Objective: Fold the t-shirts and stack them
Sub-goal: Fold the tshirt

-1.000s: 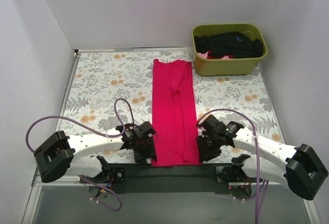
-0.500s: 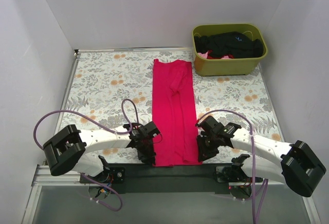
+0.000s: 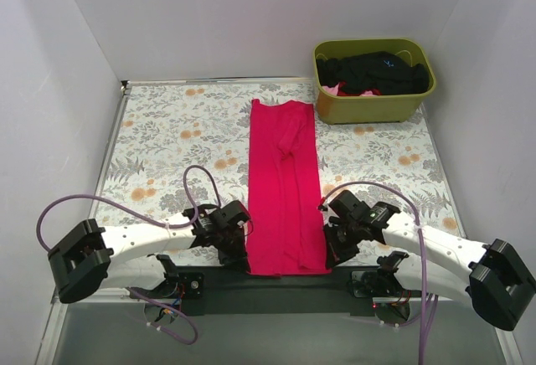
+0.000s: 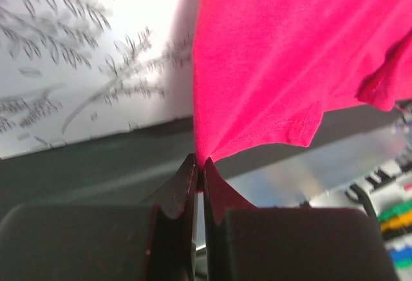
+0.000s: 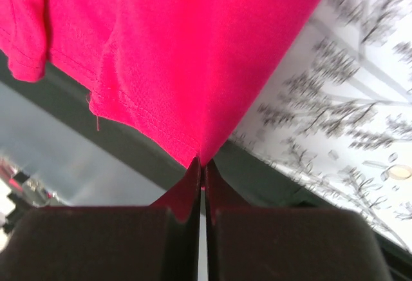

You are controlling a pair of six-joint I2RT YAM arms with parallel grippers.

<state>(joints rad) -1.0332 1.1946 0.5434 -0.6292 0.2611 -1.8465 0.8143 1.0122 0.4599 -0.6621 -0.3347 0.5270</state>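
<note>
The left gripper (image 4: 198, 165) is pinched tight on the hem corner of the red t-shirt (image 3: 285, 189) farthest from the green bin (image 3: 373, 110). The shirt lies as a long narrow strip, its far end just left of the bin holding black t-shirts (image 3: 377, 70). The right gripper (image 5: 201, 164) is clamped on the other hem corner, on the bin's side.

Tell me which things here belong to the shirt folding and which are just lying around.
Job: red t-shirt, its near corners pinched by the left gripper and right gripper; black garments heaped at far right.
Just there: green bin holding them; floral table cover.
</note>
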